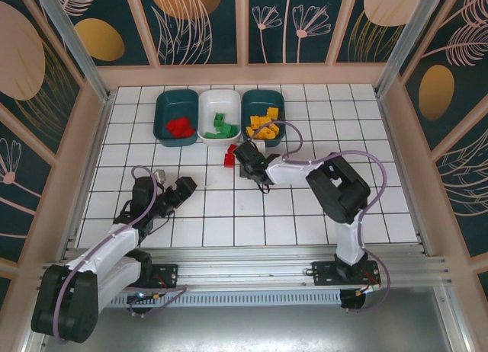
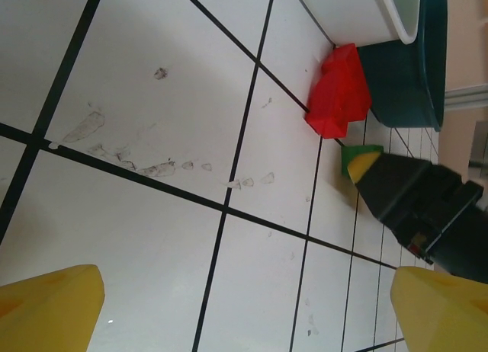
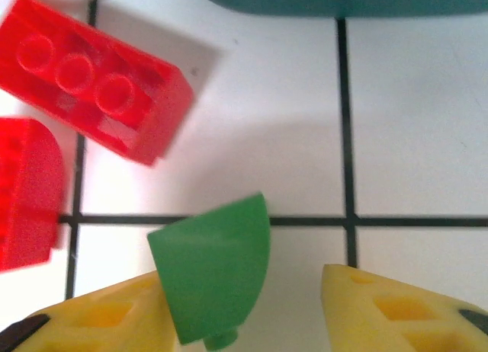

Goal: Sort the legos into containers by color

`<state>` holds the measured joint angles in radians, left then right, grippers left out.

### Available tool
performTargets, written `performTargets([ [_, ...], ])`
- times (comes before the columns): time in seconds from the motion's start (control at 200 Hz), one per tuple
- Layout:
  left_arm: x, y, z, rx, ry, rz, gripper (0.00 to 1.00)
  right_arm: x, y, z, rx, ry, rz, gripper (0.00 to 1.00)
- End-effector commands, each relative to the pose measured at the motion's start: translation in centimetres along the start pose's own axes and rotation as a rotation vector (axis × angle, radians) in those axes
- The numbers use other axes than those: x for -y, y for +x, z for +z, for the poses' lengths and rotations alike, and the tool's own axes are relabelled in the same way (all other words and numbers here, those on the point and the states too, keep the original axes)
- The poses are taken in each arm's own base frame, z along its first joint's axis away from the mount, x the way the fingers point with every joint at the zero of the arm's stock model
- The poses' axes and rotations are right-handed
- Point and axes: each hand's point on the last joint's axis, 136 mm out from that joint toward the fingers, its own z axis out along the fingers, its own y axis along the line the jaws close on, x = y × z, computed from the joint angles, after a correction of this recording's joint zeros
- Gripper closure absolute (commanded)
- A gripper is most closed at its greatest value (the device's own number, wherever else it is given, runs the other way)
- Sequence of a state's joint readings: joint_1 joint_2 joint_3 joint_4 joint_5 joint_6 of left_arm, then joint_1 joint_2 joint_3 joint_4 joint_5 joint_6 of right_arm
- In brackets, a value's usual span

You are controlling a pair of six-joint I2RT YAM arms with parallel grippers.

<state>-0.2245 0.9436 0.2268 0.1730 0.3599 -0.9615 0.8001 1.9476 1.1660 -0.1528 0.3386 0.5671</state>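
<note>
Since nearly all of the legos are sorted by color in the three containers (image 1: 171, 104) ranged along the far edge of the table (image 1: 320, 207), only a few pieces are left loose just in front of the white container (image 1: 210, 104): two red legos (image 3: 91, 78) and one green lego (image 3: 213, 280). The right gripper (image 1: 248, 161) is brought down over the green lego, which is the piece farthest from the tub of green bricks. Its jaws are half closed around the lego. One yellow pad (image 3: 99, 321) is laid against it, while a gap is seen between it and the other pad (image 3: 404, 306), so a firm pinch is not yet made. The lego is tilted against that pad, and it seems, although the close view is not clear, that it is not lifted from the table. The red legos are touched by nothing, probably because they belong in the teal container (image 1: 164, 127) at the left end of the row. The left gripper (image 1: 183, 186) is held low over bare tiles toward the near left, spread wide and holding nothing, apparently so that room is left for the right arm.
</note>
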Motion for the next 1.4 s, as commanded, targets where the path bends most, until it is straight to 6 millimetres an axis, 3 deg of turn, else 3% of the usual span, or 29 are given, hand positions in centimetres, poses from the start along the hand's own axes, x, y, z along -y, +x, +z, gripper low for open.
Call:
performTargets([
  [0.0, 0.8, -0.2, 0.0, 0.007, 0.036, 0.003, 0.04, 0.5, -0.9, -1.1, 0.034, -0.023, -0.01, 0.49],
  [0.095, 0.8, -0.2, 0.1, 0.004, 0.036, 0.004, 0.04, 0.2, -1.6, -0.7, 0.031, -0.05, -0.036, 0.43],
  [0.265, 0.9, -0.1, 0.0, 0.002, 0.036, 0.005, 0.04, 0.1, -2.5, 0.9, 0.019, -0.071, -0.059, 0.43],
  [0.48, 0.5, -0.1, -0.3, 0.012, 0.021, 0.013, 0.03, -0.6, -3.0, 1.3, 0.019, -0.116, -0.08, 0.69],
  [0.586, 0.5, -0.1, -0.3, 0.01, 0.019, 0.014, 0.03, -0.7, -3.6, 0.4, 0.035, -0.125, -0.068, 0.77],
  [0.711, 0.6, -0.6, -0.3, 0.027, 0.005, 0.022, 0.04, -0.5, -4.5, -2.0, 0.081, -0.124, -0.051, 0.79],
  [0.851, 0.4, -1.3, -0.4, 0.057, -0.02, 0.028, 0.04, -2.2, -6.3, -5.2, 0.142, -0.18, -0.064, 0.79],
  [0.931, 0.8, -1.5, -0.3, 0.047, -0.034, 0.065, 0.08, -3.3, -7.6, -5.6, 0.163, -0.206, -0.076, 0.79],
  [1.151, 2.9, -1.5, -0.7, 0.028, -0.115, 0.243, 0.14, -7.3, -12.5, -2.9, 0.23, -0.233, -0.118, 0.79],
  [1.396, 2.3, 0.3, -0.5, -0.058, -0.143, 0.286, 0.15, -10.3, -15.6, 0.6, 0.253, -0.217, -0.148, 0.77],
])
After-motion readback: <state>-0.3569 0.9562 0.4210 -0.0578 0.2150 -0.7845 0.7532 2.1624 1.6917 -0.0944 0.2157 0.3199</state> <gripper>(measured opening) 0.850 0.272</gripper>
